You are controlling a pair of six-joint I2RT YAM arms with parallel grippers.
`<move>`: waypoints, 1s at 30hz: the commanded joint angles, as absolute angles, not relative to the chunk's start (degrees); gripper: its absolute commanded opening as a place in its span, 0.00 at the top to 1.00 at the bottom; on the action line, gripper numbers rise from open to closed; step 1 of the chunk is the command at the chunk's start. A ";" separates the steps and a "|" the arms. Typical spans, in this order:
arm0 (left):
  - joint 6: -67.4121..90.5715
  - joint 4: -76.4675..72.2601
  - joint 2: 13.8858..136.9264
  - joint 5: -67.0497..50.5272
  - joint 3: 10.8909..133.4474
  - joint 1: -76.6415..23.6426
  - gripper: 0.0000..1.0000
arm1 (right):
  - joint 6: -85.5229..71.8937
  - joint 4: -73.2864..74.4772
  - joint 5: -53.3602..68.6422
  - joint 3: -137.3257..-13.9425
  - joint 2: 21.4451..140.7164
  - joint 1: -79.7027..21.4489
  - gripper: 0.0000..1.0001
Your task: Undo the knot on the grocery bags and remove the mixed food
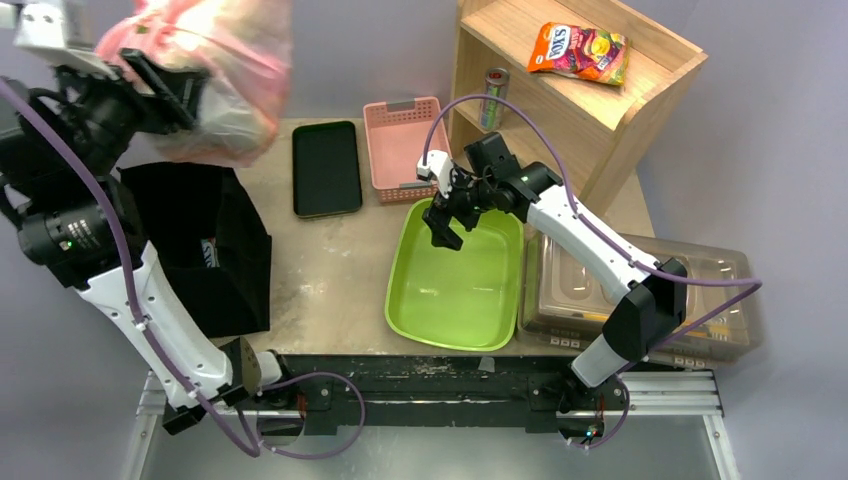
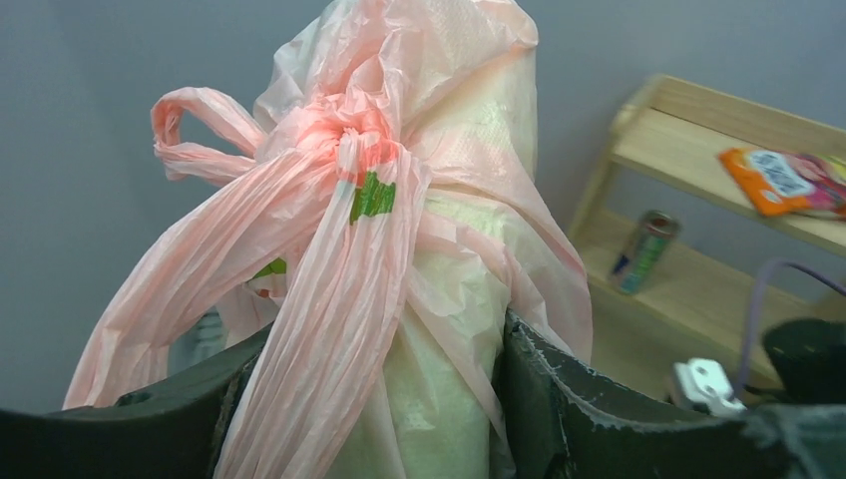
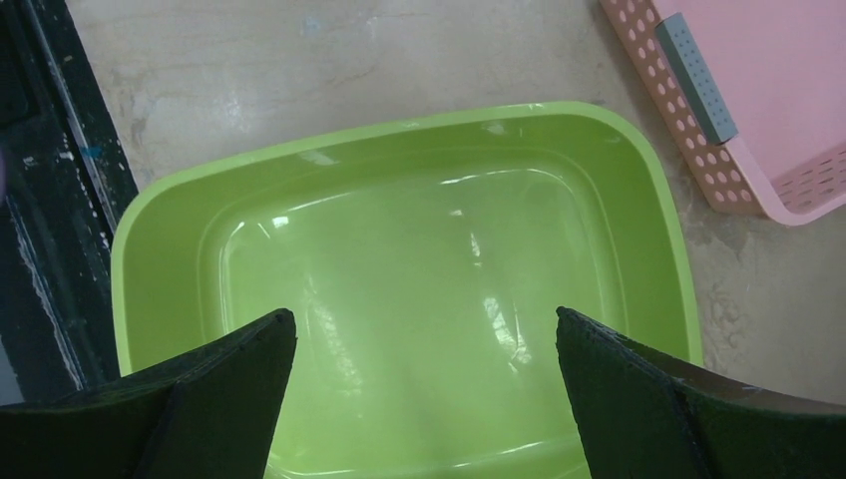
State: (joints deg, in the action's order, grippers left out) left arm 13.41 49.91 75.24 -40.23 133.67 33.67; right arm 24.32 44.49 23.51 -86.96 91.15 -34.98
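spotter: where's the bag, and what have the claws got?

me: my left gripper has the pink grocery bag pinched round its body, jaws about halfway in. it's held high over the far left corner of the table. the knot is tied tight and faces the wrist camera. my right gripper is spread as wide as it goes and holds nothing. it hangs over the green tub.

spotter: how would you go at it?

me: i'd bring the bag down above the tub so anything that drops lands there. i'd keep the left grip low on the body, take the loop with the right, and draw it slowly away from the knot. the film looks thin, and i reckon it tears easily.

spotter: counts?

me: one bag, one knot, one loop sticking out beside it. one tub, one pink basket, one black tray, one drink can, one snack packet. something pale shows through the bag, but i can't count the food.
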 commanded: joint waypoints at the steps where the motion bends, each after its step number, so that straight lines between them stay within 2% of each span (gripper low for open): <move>1: 17.88 40.45 74.62 -44.65 128.13 19.39 1.00 | 19.70 42.17 23.49 -90.19 90.55 -35.15 0.01; 7: 3.83 43.63 68.60 -29.15 105.61 1.30 1.00 | 17.22 42.62 23.39 -89.19 89.20 -35.03 0.01; 11: 2.89 44.27 65.45 -23.57 94.08 -1.27 1.00 | 16.35 41.76 23.45 -86.17 87.38 -34.89 0.01; 22: -7.51 42.85 56.02 -25.99 64.63 -5.73 1.00 | 18.28 41.14 25.30 -86.46 89.05 -34.89 0.01; 26: -12.21 41.09 53.91 -19.90 53.61 -9.57 1.00 | 19.65 41.36 25.89 -87.34 90.76 -34.89 0.01; 30: -11.51 39.51 55.27 -12.74 48.48 -10.46 1.00 | 20.17 41.22 26.96 -89.65 93.46 -34.89 0.01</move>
